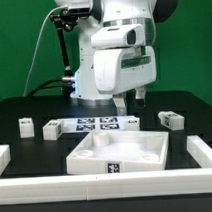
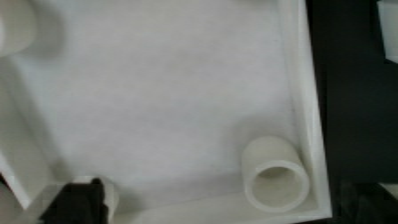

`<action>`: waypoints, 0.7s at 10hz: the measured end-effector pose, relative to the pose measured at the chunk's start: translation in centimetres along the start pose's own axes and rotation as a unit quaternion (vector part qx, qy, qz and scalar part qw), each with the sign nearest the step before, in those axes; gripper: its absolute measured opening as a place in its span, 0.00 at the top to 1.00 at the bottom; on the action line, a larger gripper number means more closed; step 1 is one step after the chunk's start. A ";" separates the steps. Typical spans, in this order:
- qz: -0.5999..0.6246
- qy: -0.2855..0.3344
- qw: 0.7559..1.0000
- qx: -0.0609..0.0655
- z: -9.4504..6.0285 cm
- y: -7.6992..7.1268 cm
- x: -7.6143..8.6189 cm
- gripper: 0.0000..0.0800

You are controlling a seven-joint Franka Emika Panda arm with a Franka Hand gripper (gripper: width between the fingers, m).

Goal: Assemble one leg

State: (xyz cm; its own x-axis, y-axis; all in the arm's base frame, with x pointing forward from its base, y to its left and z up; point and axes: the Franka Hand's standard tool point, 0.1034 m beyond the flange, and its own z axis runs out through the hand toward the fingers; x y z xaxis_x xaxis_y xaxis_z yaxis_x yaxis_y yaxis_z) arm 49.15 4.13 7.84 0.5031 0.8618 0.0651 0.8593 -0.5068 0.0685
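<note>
The large white tray-like piece (image 1: 121,153) lies on the black table in front of the arm. My gripper (image 1: 128,99) hangs above its far side, open and empty. In the wrist view the tray's recessed floor (image 2: 160,100) fills the picture, with a round socket (image 2: 276,182) in one corner. The gripper (image 2: 222,205) holds nothing, and two dark fingertips show at the picture's edge. Small white tagged legs lie on the table: one (image 1: 27,123) and another (image 1: 52,128) at the exterior view's left, and one (image 1: 171,117) at its right. None is touched.
The marker board (image 1: 95,122) lies flat behind the tray, under the arm. White border walls stand at the exterior view's left (image 1: 4,158), right (image 1: 206,155) and front (image 1: 107,184). A black cable hangs behind the arm.
</note>
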 end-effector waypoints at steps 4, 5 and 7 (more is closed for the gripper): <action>-0.046 -0.021 0.999 0.018 3.9 -2.7 -0.9 0.19; -0.046 -0.020 0.999 0.017 3.8 -2.6 -0.9 0.19; -0.046 -0.021 0.999 0.018 3.8 -2.6 -0.9 0.19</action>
State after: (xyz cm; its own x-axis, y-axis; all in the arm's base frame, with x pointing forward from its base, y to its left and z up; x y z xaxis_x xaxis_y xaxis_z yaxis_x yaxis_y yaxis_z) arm 46.77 4.77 3.80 0.4245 0.9052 0.0192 0.9044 -0.4250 0.0372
